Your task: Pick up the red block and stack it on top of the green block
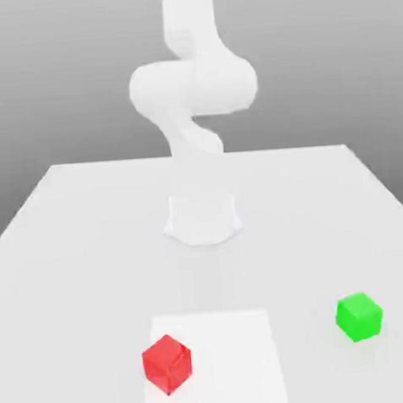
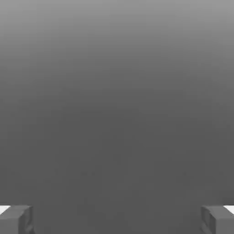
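The red block [image 1: 167,364] rests on the white table [image 1: 64,248] near its front edge, toward the exterior view's left. The green block [image 1: 359,317] sits on the table toward the exterior view's right, well apart from the red one. The white arm [image 1: 193,87] rises from its base [image 1: 203,219] at the table's middle and runs up past the picture's top. In the hand view my gripper [image 2: 117,219] is open: its two grey fingertips [image 2: 16,218] stand far apart with nothing between them, against a plain grey background.
A paler square patch [image 1: 237,363] marks the table under and beside the red block. The table's back edge [image 1: 198,157] lies behind the arm's base.
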Action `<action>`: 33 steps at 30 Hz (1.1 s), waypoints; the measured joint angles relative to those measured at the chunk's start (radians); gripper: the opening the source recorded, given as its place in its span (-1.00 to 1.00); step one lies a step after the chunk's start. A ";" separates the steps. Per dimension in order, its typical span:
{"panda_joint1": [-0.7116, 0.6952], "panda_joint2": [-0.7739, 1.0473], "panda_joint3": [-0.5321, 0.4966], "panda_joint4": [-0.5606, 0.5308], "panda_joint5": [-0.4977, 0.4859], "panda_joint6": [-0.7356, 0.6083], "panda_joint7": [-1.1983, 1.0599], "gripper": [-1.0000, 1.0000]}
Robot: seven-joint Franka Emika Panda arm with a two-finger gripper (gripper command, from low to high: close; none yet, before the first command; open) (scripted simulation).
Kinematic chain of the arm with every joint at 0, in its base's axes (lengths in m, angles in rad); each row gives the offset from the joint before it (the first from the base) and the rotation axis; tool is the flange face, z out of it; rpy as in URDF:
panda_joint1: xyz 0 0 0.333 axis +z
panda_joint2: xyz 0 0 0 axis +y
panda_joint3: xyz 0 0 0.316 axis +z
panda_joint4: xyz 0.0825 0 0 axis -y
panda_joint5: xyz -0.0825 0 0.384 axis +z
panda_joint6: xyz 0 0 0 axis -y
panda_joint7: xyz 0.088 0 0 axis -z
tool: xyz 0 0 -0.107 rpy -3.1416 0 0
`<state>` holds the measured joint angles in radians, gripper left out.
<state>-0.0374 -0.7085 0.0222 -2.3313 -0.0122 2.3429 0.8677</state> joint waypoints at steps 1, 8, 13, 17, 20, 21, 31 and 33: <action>-0.016 0.039 0.009 -0.014 -0.005 0.019 0.029 0.00; -0.108 0.297 0.056 -0.101 -0.043 0.139 0.222 0.00; -0.156 0.479 0.068 -0.163 -0.065 0.223 0.355 0.00; -0.181 0.624 0.065 -0.213 -0.067 0.292 0.450 0.00; -0.196 0.730 0.058 -0.250 -0.049 0.344 0.507 0.00; -0.198 0.766 0.058 -0.263 -0.037 0.361 0.522 0.00; -0.181 1.014 0.032 -0.256 -0.052 0.550 0.575 -1.00; -0.182 1.014 0.032 -0.256 -0.053 0.551 0.576 -1.00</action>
<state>-0.2191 0.3051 0.0544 -2.5878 -0.0650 2.8942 1.4437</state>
